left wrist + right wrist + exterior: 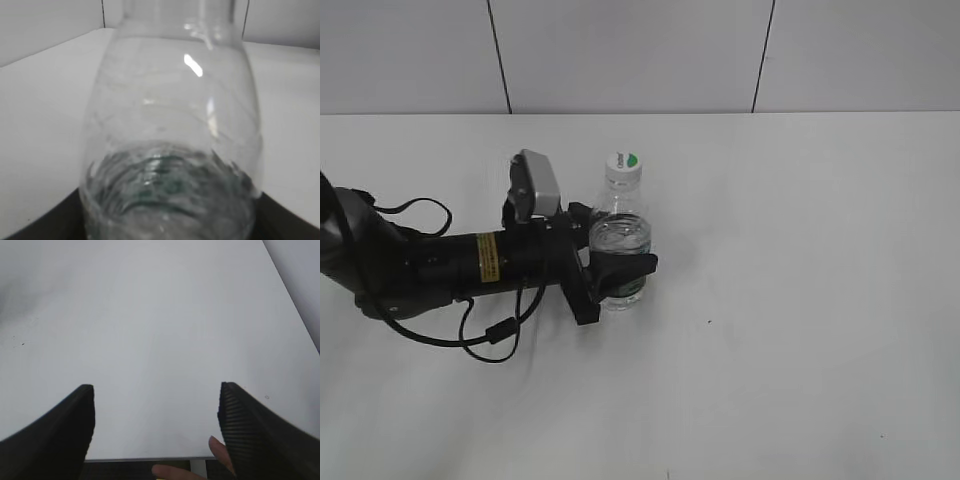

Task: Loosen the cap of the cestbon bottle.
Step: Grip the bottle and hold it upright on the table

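Note:
The clear cestbon bottle (620, 240) stands upright on the white table, its dark green label low on the body. Its white cap (624, 165) with a green mark is on the neck. My left gripper (620, 265) is shut on the bottle's lower body, black fingers on both sides. In the left wrist view the bottle (170, 135) fills the frame and the cap is out of view. My right gripper (156, 405) is open and empty over bare table; it does not show in the exterior view.
The left arm and its cables (450, 270) lie across the table's left part. A grey tiled wall (640, 50) stands behind the table. A person's fingers (192, 471) show beyond the table edge in the right wrist view.

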{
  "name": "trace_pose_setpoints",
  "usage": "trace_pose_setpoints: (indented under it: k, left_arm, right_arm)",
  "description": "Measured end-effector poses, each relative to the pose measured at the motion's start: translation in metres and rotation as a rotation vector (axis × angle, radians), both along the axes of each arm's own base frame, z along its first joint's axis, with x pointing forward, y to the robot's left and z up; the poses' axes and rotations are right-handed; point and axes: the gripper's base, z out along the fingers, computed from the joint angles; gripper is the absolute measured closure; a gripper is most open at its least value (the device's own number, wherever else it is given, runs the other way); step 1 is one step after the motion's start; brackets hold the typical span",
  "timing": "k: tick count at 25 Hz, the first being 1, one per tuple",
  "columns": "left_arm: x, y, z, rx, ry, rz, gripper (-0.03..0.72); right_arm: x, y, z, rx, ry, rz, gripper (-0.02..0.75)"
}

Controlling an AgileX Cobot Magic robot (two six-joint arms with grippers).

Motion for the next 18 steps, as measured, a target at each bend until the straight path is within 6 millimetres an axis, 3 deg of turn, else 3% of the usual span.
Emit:
trace_pose_setpoints:
  k: [18]
  left_arm:
    - [0.0006,-0.0056,-0.0084,-0.059,0.021,0.03,0.285]
  right_arm:
    - [0.0,0.0,0.0,0.0,0.0,0.0,0.15]
